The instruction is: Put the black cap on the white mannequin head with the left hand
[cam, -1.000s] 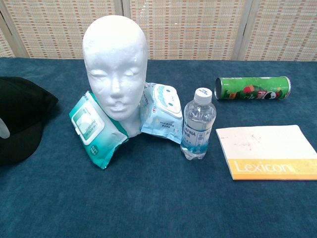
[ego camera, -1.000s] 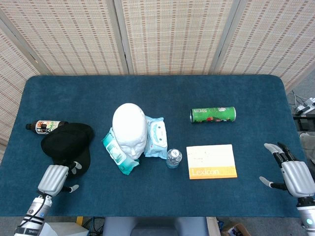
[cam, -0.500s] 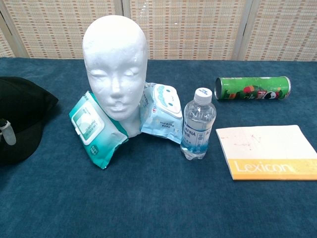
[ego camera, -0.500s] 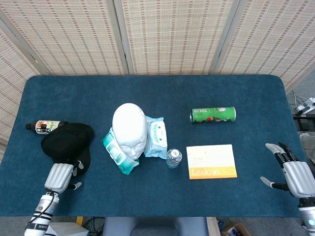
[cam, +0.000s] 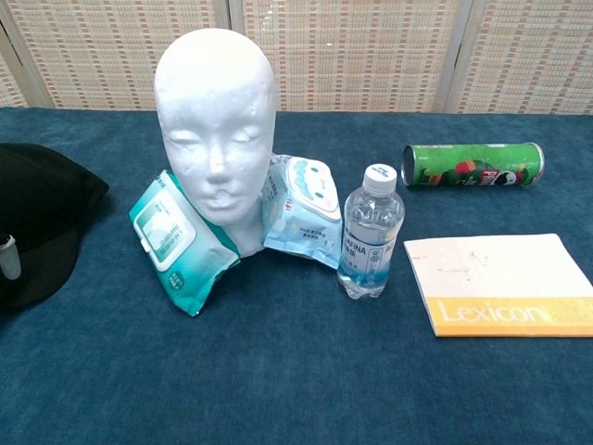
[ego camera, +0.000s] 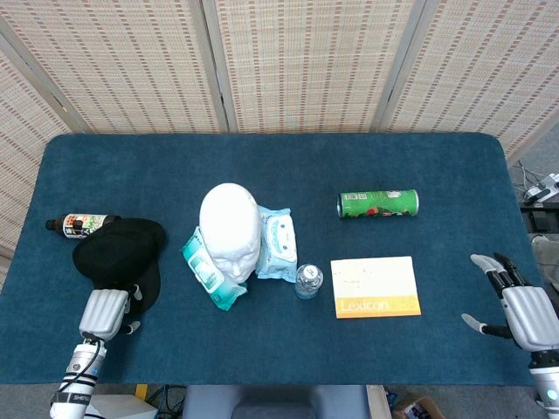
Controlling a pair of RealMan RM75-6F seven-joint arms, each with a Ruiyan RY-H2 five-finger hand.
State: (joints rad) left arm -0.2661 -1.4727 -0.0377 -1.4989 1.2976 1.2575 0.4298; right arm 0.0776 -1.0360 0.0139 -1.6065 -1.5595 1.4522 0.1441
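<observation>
The black cap [ego camera: 118, 253] lies on the blue table [ego camera: 288, 175] at the left; the chest view shows it at the left edge as the black cap [cam: 37, 227]. The white mannequin head [ego camera: 229, 231] stands upright near the middle, facing me, seen close as the mannequin head [cam: 215, 130]. My left hand [ego camera: 105, 312] sits at the cap's near edge, its fingertips [ego camera: 135, 292] reaching onto the brim without a visible grip. One fingertip [cam: 9, 256] shows against the cap in the chest view. My right hand [ego camera: 524, 312] hovers at the table's front right corner, fingers spread and empty.
Two wet-wipe packs [ego camera: 205, 275] [ego camera: 278, 244] lean against the mannequin head. A small water bottle [ego camera: 307, 281] stands to its right, then a Lexicon book [ego camera: 376, 286] and a green can [ego camera: 378, 203] lying on its side. A dark bottle [ego camera: 79, 223] lies behind the cap.
My left hand crept forward and right to the cap's brim, then settled slightly lower. The cap has not moved. The right hand stayed almost still.
</observation>
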